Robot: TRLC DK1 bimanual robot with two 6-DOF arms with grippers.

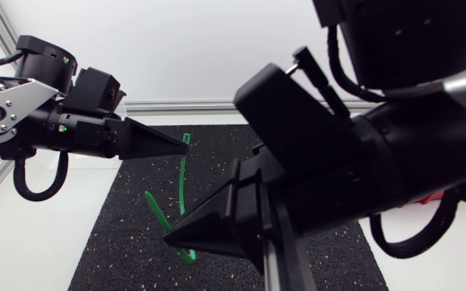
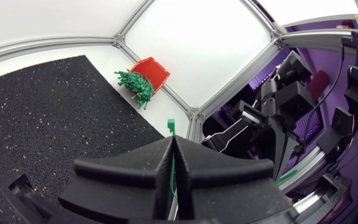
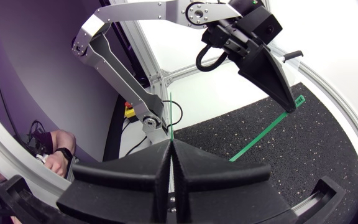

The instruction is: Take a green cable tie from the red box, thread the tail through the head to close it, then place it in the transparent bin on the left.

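Left gripper [image 1: 184, 147] clenched on head end of tie [image 1: 182, 182], right gripper [image 1: 168, 237] clenched on its tail, tie bent between them over mat [image 1: 120, 242], red box [image 2: 153, 70] at right.

No readable text, labels, numbers or signs on anything in any view.
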